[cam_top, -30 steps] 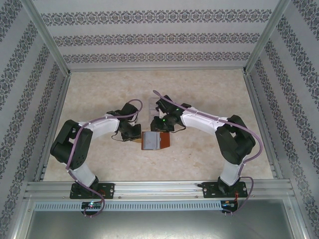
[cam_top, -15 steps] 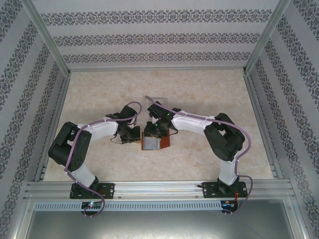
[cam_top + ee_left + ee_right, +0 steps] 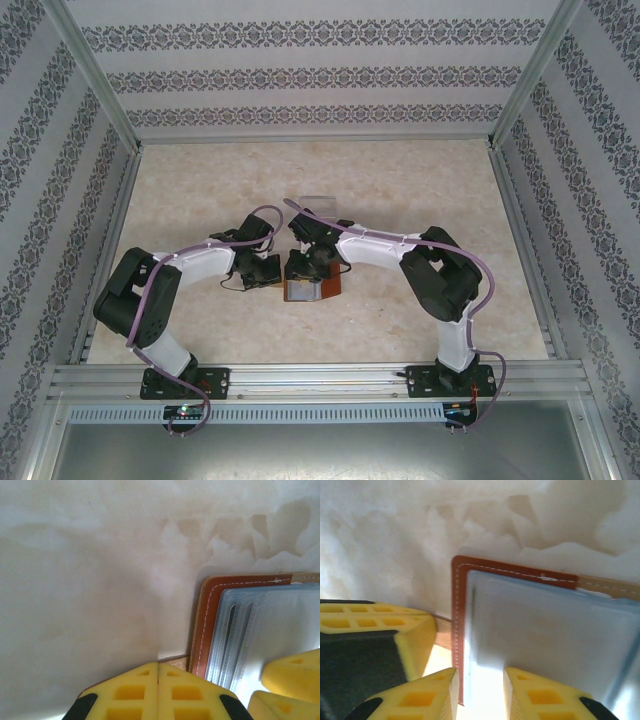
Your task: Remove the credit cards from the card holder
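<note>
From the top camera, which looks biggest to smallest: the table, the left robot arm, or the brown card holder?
1. the table, by far
2. the left arm
3. the card holder, smallest

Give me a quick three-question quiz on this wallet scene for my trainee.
1. True or false: the left gripper is shut.
2. The small reddish-brown leather folding card holder lies: A) open, pale grey-blue inside up; B) folded shut; C) upright on its edge.
3. Which gripper is poised over that pale inside?
Key: 1 true; 2 A; 3 the right gripper.
</note>
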Robot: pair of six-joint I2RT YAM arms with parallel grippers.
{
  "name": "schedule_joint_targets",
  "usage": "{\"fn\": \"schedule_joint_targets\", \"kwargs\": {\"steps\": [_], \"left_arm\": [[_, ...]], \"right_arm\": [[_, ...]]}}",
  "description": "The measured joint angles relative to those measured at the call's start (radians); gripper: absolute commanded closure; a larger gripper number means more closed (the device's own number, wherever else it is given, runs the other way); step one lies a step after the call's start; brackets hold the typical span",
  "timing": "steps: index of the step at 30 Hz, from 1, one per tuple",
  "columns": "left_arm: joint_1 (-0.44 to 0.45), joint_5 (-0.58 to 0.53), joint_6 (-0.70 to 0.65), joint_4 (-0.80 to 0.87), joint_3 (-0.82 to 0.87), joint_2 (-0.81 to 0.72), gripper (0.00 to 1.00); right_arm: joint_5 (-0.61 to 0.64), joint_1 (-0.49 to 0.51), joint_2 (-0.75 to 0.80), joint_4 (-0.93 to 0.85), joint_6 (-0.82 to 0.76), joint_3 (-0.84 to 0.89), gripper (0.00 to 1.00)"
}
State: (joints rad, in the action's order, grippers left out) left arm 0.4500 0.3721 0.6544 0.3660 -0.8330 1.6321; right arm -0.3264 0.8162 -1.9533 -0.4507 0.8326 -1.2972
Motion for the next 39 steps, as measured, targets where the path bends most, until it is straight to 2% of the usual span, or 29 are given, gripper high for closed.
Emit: {"fn": "schedule_joint_targets", "kwargs": {"steps": [9,28,33,39], "left_arm": [[0.000,0.000,0.000,-0.001,0.001,0.000,0.96],[0.000,0.001,0.000,-0.002,0.002,-0.001,0.96],[0.000,0.001,0.000,-0.002,0.001,0.000,0.96],[0.000,0.001,0.000,0.000,-0.002,0.003,0.96]], "right_arm": [[0.079,0.005,0.000,-0.115,-0.026,-0.034,0.65],[0.243,0.026,0.000,-0.322,-0.082,-0.109,0.46],[0.262,0.026,0.000,-0.348,-0.088,-0.113,0.48],[0.262,0.026,0.001,-0.354,-0.099,-0.113,0.56]]}}
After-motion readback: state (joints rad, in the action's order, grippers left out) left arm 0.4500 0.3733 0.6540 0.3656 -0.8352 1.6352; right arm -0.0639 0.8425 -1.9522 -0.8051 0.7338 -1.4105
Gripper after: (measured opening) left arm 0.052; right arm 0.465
